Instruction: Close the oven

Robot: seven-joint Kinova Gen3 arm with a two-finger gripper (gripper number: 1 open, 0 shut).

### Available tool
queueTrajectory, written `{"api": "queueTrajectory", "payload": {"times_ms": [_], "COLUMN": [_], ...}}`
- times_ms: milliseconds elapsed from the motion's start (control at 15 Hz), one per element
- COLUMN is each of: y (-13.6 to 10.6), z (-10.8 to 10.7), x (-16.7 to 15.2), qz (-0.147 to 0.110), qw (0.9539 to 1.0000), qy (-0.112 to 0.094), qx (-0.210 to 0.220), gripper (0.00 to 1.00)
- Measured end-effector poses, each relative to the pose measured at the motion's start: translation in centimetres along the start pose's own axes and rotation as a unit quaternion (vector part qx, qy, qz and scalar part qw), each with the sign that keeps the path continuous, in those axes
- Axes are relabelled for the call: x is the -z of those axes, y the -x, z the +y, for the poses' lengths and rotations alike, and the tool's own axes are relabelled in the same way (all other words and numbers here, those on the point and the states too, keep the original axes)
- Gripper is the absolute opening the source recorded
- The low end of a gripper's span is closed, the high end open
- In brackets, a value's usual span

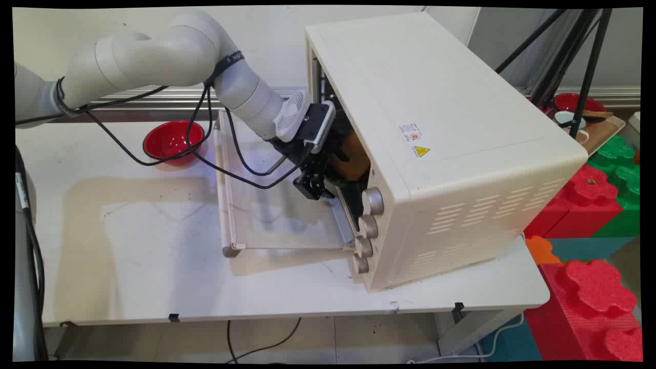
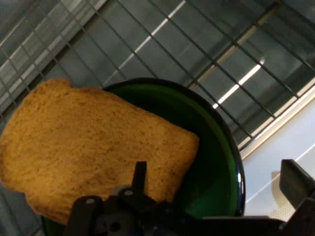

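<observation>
Hand view shows you a slice of toast (image 2: 93,147) lying in a green bowl (image 2: 216,162) on the oven rack (image 2: 162,49): light, crumbly, loose. The bowl rim looks rigid and slick. Gripper (image 2: 216,184) fingers spread wide, straddling the rim, holding nothing that shows.

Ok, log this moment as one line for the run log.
gripper: open, at toaster oven's open mouth | nearest: bread slice in green bowl on oven rack | oven door: open | red bowl: on table
</observation>
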State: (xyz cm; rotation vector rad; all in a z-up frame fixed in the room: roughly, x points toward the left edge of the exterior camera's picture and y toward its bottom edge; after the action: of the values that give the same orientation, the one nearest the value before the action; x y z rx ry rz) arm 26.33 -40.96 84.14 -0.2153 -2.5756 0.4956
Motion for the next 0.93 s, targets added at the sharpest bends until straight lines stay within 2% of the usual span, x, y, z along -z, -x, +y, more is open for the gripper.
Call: {"api": "queueTrajectory", "payload": {"times_ms": [600, 933], "y": [0.4, 1.1], "z": [0.8, 1.5], "x": [2.0, 4.2], "qz": [0.014, 0.025], "qw": [0.9985, 0.9950], "qy": [-0.019, -0.033], "qx": [0.050, 0.091], "gripper": [1.00, 1.00]}}
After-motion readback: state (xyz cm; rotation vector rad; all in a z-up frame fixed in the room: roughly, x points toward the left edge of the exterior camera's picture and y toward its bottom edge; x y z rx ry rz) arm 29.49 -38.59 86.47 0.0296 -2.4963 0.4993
